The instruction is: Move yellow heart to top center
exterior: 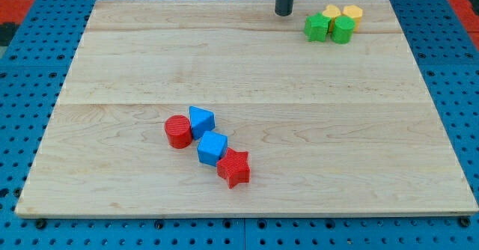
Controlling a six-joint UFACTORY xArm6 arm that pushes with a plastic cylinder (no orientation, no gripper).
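Two yellow blocks sit at the view's top right: one (331,13) on the left and one (352,15) on the right that looks hexagonal. The left one is the heart. A green block (316,28) and a green cylinder-like block (343,30) stand directly below them, touching. My tip (284,13) is at the top of the board, a little right of center. It is left of this cluster, a short gap from the green block, touching nothing.
The wooden board (247,70) lies on a blue perforated table. Near the lower middle a red cylinder (178,132), a blue block (201,120), another blue block (212,147) and a red star (234,168) form a diagonal chain.
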